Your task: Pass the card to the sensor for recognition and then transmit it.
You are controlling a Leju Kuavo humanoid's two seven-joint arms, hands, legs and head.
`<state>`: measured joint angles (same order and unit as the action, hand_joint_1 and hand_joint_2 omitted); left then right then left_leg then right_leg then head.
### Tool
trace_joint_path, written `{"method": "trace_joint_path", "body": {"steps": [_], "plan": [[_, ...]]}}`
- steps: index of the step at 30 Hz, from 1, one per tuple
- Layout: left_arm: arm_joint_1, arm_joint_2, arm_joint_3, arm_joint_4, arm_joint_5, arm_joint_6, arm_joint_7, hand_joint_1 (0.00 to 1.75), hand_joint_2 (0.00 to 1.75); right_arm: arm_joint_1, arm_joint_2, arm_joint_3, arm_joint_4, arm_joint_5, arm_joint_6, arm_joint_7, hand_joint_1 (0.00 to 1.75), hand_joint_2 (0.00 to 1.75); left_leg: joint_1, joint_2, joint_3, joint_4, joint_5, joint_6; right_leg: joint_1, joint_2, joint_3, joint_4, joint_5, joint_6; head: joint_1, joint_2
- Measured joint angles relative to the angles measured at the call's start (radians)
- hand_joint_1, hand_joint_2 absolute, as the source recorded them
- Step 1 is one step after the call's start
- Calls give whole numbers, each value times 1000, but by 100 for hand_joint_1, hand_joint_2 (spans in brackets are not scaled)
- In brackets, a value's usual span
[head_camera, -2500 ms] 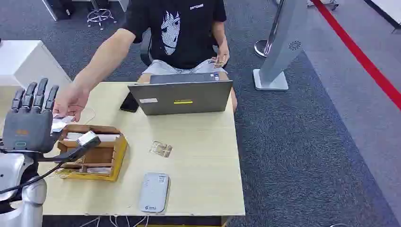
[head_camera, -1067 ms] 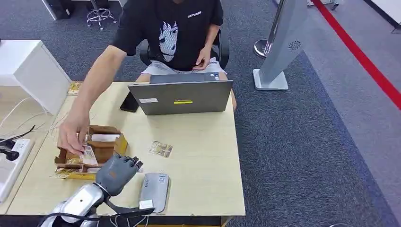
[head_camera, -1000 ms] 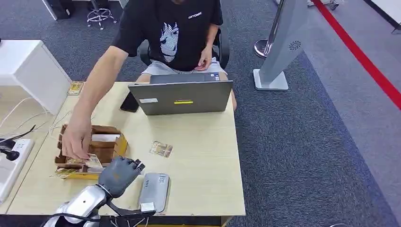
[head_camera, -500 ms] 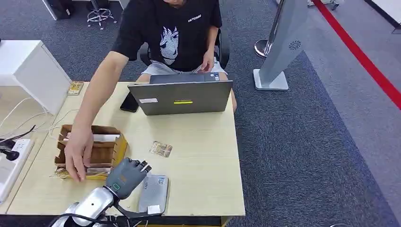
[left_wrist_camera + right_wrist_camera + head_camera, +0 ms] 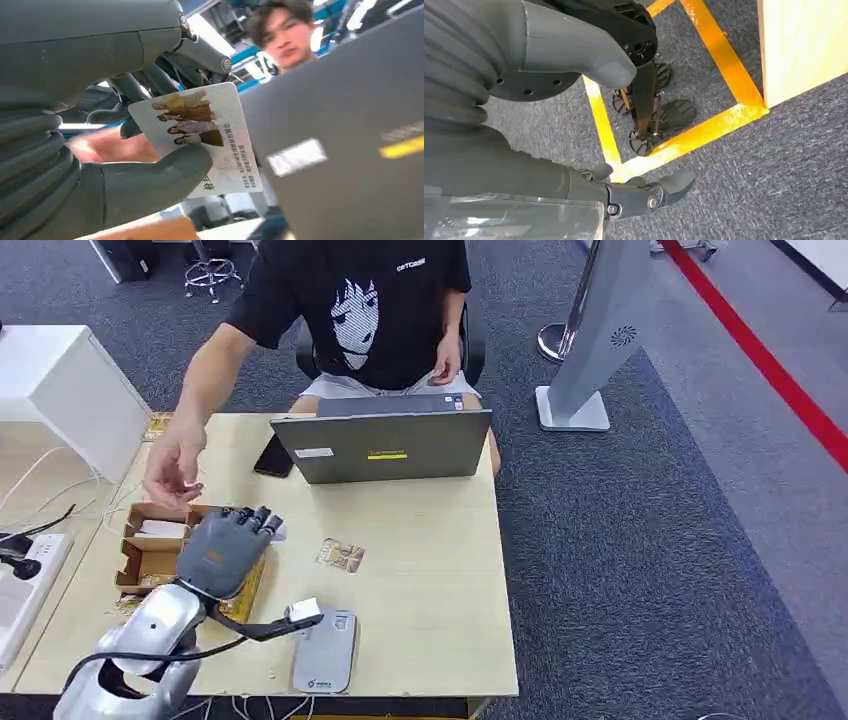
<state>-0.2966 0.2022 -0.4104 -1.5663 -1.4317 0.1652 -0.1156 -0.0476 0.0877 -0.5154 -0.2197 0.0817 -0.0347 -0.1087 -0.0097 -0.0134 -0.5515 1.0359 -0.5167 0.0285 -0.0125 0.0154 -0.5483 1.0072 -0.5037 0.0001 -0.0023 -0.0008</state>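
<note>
Card [image 5: 200,135] pinched in my left hand [image 5: 222,550]: on the left wrist view I see the thick thumb [image 5: 150,175] pressing on its printed face while the darker fingers back it from behind. On the head view that hand hovers above the cardboard box [image 5: 150,550] at the left side of the worktop [image 5: 430,570], its fingers pointing toward the laptop [image 5: 385,445].

The grey sensor pad [image 5: 325,650] lies flat near the front edge of the worktop, just beside my left forearm and apart from the hand. A second small card [image 5: 340,556] lies on the worktop between the box and the middle of the surface.

A person in a black T-shirt [image 5: 360,310] sits behind the laptop, one hand [image 5: 172,475] raised near the back of the box, close to my fingers but not touching them.

My right hand [image 5: 574,115] hangs low beside the worktop, over grey carpet with yellow floor tape [image 5: 704,130]; it holds nothing, with the thumb standing apart from the fingers.
</note>
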Motion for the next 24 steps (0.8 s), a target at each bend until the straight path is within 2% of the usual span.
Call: {"method": "trace_joint_path", "body": {"steps": [7,17,18,19,20,24], "plan": [[-58,6,88,32,-3,-8,-10,175,175,0,4,-1,0,20,2,0,0,175,0,0,0,0,0,0,0,0,0,0,0,0,0,0],[-70,13,168,64,8,-9,-8,175,175,0,10,-4,0,32,5,0,0,175,0,0,0,0,0,0,0,0,0,0,0,0,0,0],[-69,13,177,65,15,-8,-8,159,175,0,10,-4,0,34,5,0,0,175,0,0,-1,0,0,0,0,0,0,0,0,0,0,0],[-67,13,187,66,23,-8,-8,28,175,0,11,-5,0,34,4,0,0,175,0,0,-1,0,0,0,0,0,0,0,0,0,0,0],[-63,14,199,67,31,-9,-11,0,175,0,11,-7,0,34,4,1,0,175,0,1,-1,0,0,0,0,1,0,0,0,0,0,0],[-31,17,259,67,61,-13,-24,0,175,0,14,-12,0,38,4,3,0,175,0,1,-1,0,0,0,0,1,0,0,0,0,0,0]]}}
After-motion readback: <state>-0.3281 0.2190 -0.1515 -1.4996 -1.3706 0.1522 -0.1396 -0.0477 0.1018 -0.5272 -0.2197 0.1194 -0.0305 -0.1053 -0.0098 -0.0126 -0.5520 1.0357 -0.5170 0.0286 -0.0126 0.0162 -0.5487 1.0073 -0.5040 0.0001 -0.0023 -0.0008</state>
